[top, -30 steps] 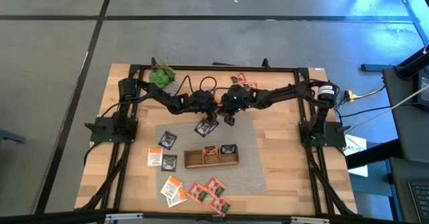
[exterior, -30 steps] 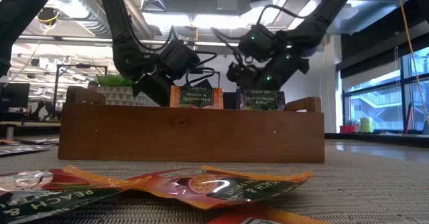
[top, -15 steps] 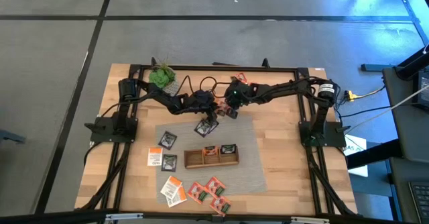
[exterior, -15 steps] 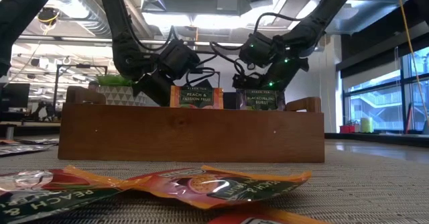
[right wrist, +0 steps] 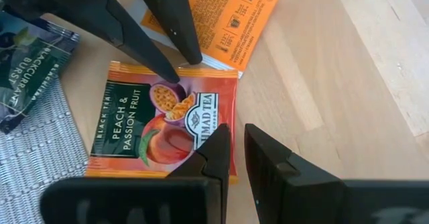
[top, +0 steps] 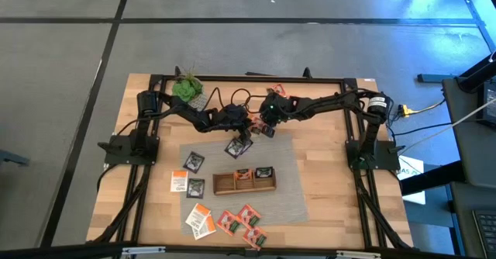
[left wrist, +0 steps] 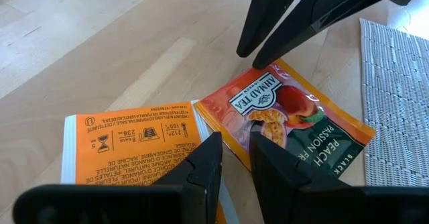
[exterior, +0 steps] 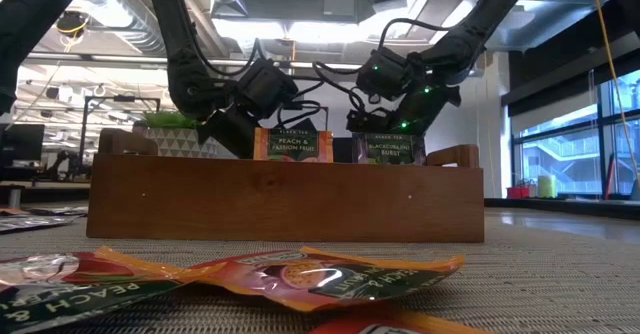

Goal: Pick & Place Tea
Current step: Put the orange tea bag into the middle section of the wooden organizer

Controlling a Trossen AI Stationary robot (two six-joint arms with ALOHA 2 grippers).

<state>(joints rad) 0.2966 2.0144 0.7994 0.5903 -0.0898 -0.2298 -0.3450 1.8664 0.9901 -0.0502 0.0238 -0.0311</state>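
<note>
1. at the table's back left stands the green plant in its pot, and from that side the left arm reaches toward the middle of the table.
2. on the mat's left part lie dark sachets, with a white-and-orange sachet beside them; nearer the front edge lie more white-and-orange ones and a bunch of red sachets.
3. the left gripper is low over the wood just behind the mat, its fingers nearly together with only a thin slit between them and nothing held – seen in the left wrist view.
4. right under both grippers lies a peach & passion fruit sachet, flat on the wood, overlapping an orange-backed sachet; a dark blackcurrant sachet lies just beside them at the mat's edge.
5. the wooden tray sits mid-mat; two sachets stand upright in it – a peach one and a blackcurrant one.
6. the right gripper meets the left over the same sachet, fingers almost closed, empty.
</note>
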